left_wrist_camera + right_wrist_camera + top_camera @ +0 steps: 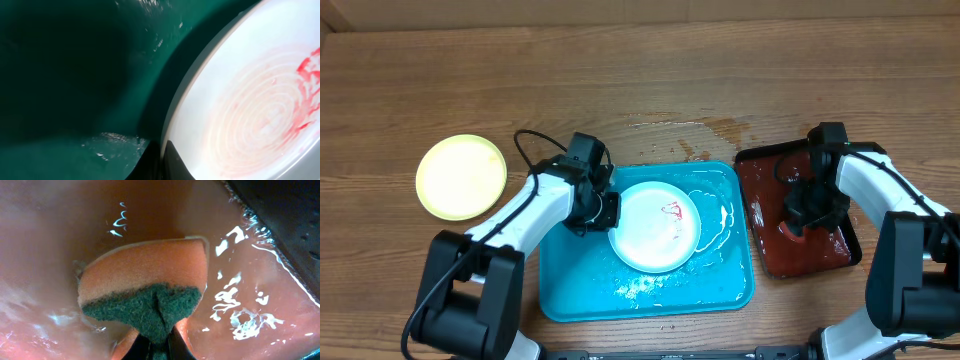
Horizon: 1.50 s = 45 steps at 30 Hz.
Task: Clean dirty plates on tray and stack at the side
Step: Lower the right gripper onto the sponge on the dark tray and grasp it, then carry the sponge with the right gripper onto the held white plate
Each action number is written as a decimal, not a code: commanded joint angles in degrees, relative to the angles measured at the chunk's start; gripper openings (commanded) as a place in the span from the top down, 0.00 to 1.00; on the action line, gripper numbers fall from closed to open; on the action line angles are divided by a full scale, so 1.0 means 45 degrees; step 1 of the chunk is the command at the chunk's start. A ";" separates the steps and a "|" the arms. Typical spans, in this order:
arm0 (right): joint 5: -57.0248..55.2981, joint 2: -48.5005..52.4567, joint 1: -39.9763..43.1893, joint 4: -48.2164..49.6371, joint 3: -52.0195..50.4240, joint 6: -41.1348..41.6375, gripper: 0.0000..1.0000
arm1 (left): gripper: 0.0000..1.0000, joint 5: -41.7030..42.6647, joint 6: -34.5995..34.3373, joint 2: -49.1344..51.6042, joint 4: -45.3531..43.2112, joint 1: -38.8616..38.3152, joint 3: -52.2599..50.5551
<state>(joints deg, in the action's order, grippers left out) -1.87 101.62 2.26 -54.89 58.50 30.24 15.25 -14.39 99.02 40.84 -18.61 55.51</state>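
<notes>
A dirty plate (655,226) with a pale rim and red smears lies in the wet turquoise tray (720,290). My left gripper (603,210) is shut on the plate's left rim; the left wrist view shows the rim (180,120) pinched between my fingers (162,162) over the tray floor (75,75). A yellow-green plate (461,176) lies on the table at the far left. My right gripper (803,218) is over the red-brown tray (770,250), shut on an orange sponge with a green scouring side (145,287), which is pressed into the wet tray. A third plate is not in view.
Water is spilled on the wood behind the turquoise tray (690,128). The red-brown tray (260,280) holds shallow water and stands right beside the turquoise one.
</notes>
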 commanded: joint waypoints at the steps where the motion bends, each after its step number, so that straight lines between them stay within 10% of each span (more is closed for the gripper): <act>1: 0.0602 0.0112 0.0000 0.0005 -0.0092 -0.0631 0.96 | 0.96 0.0457 -0.0097 0.0355 -0.0058 -0.0126 0.0199; 23: 0.4342 -0.2841 -0.1962 -0.3152 0.3206 -0.4022 0.96 | 0.96 0.1214 -0.0228 0.0393 -0.0670 -0.0136 0.0199; 33: 0.3808 -0.1991 -0.6397 -0.0792 0.3157 0.0772 0.96 | 0.96 0.1554 -0.0223 0.0413 -0.0899 -0.0136 0.0199; 45: 0.7504 0.2006 -0.8189 0.1632 0.3157 0.0622 0.96 | 0.96 0.1739 -0.0194 0.0646 -0.1156 -0.0136 0.0199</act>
<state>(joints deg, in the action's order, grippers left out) 26.02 108.55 -32.51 -48.25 72.25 32.47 21.45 -14.83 100.55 36.05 -18.79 55.51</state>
